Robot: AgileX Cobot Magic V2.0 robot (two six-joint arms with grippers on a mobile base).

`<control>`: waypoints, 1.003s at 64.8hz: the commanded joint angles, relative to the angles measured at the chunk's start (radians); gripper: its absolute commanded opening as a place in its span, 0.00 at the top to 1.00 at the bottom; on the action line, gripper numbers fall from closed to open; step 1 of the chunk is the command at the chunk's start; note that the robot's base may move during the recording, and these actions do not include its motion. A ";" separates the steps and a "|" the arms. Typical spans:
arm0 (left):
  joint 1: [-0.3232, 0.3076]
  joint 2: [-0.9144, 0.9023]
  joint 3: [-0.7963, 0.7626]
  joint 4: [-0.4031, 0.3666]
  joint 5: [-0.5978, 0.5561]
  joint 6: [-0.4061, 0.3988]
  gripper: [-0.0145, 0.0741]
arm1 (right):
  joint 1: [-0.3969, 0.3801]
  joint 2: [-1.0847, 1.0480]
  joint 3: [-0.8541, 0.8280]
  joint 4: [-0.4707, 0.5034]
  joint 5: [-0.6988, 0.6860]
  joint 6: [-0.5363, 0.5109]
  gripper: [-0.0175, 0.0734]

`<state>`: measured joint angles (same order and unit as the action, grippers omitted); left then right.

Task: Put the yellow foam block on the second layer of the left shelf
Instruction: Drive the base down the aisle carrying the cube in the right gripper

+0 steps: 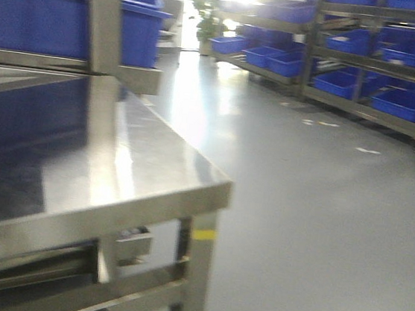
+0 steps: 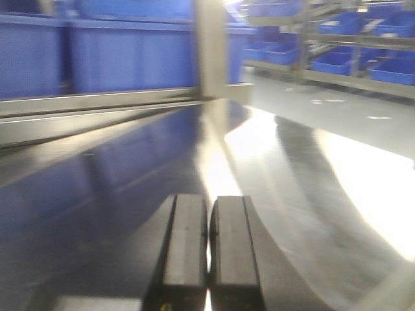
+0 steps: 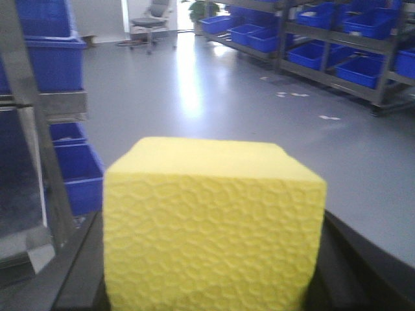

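The yellow foam block (image 3: pixel 214 227) fills the lower middle of the right wrist view, its dimpled face toward the camera. My right gripper (image 3: pixel 214 272) is shut on it, with dark fingers (image 3: pixel 363 259) showing on either side. In the left wrist view my left gripper (image 2: pixel 208 240) is shut with nothing between its pads, and it hovers over a shiny steel shelf surface (image 2: pixel 130 168). The front view shows the steel shelf (image 1: pixel 153 172) at the left. That view shows neither gripper and not the block.
Blue bins (image 1: pixel 59 11) sit on the shelf level above the steel surface. A shelf post (image 3: pixel 39 162) and more blue bins (image 3: pixel 71 175) stand left of the block. Racks of blue bins (image 1: pixel 381 78) line the far right across grey floor (image 1: pixel 313 213).
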<state>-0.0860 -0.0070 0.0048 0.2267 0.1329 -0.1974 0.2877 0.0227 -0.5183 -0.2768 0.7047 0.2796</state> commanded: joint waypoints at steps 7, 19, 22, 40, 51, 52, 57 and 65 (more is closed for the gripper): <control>-0.002 -0.013 0.026 -0.003 -0.088 -0.004 0.68 | -0.005 0.017 -0.025 -0.025 -0.087 -0.005 0.42; -0.002 -0.013 0.026 -0.003 -0.088 -0.004 0.68 | -0.005 0.017 -0.025 -0.025 -0.086 -0.005 0.42; -0.002 -0.013 0.026 -0.003 -0.088 -0.004 0.68 | -0.005 0.017 -0.025 -0.025 -0.086 -0.005 0.42; -0.002 -0.013 0.026 -0.003 -0.088 -0.004 0.68 | -0.005 0.017 -0.025 -0.025 -0.087 -0.005 0.42; -0.002 -0.013 0.026 -0.003 -0.088 -0.004 0.68 | -0.005 0.017 -0.025 -0.025 -0.087 -0.005 0.42; -0.002 -0.013 0.026 -0.003 -0.088 -0.004 0.68 | -0.005 0.017 -0.025 -0.025 -0.087 -0.005 0.42; -0.002 -0.013 0.026 -0.003 -0.088 -0.004 0.68 | -0.005 0.017 -0.025 -0.025 -0.087 -0.005 0.42; -0.002 -0.013 0.026 -0.003 -0.088 -0.004 0.68 | -0.005 0.017 -0.025 -0.025 -0.087 -0.005 0.42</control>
<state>-0.0860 -0.0070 0.0048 0.2267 0.1329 -0.1974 0.2877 0.0227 -0.5183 -0.2768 0.7047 0.2796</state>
